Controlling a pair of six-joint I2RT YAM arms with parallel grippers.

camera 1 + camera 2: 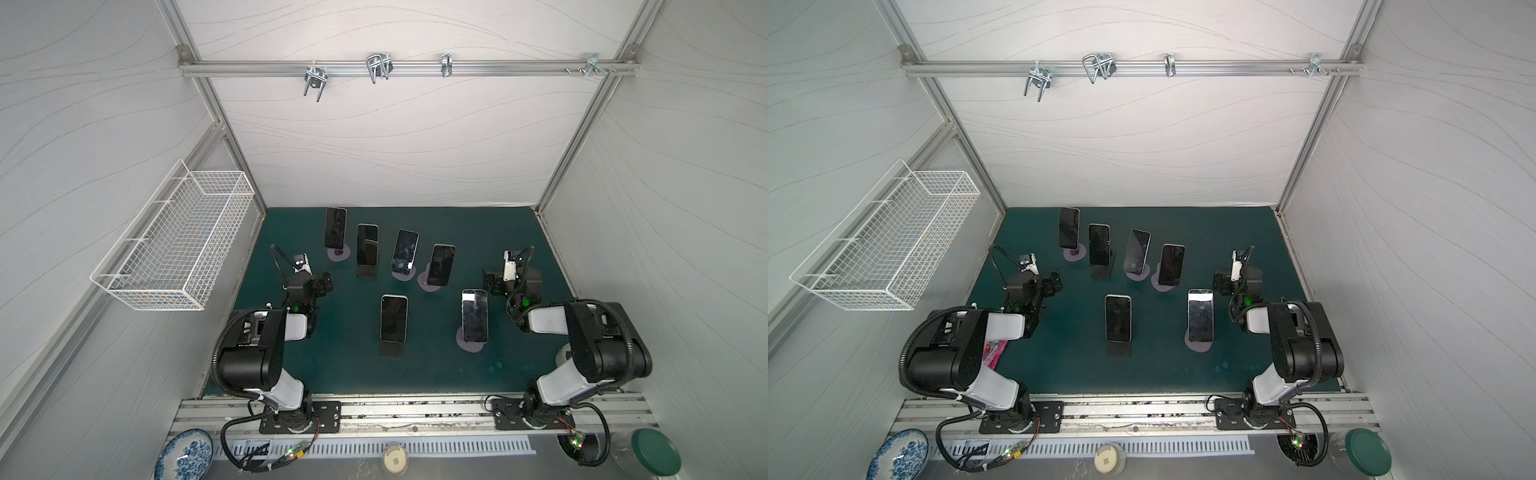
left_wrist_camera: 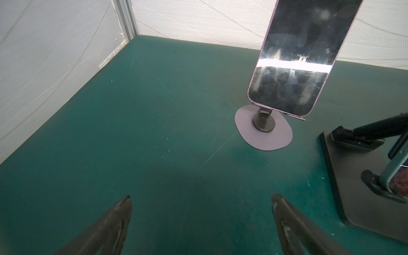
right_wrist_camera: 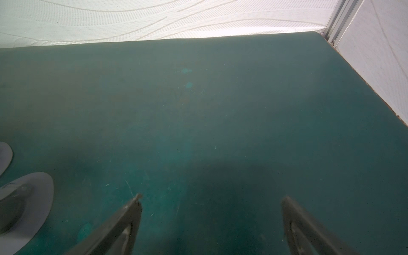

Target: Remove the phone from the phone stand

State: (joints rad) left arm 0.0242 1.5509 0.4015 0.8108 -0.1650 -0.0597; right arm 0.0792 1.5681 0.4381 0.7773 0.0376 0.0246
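Holding my left gripper (image 2: 201, 198) low over the mat (image 2: 110, 143), I am keeping its jaws wide apart and empty. My right gripper (image 3: 212, 196) is also standing apart, gripping nothing. The nearest phone (image 2: 298, 61) is leaning on its stand (image 2: 265, 136), near and ahead of the left gripper.

I am seeing two risks. The glass is looking smooth and glossy, so the fingers may be slipping on it. The stand is carrying the phone on a thin neck over a flat oval base, so a side push may be tipping it into the black stand (image 2: 348, 176) beside it. The mat is looking matte, green and scratched.
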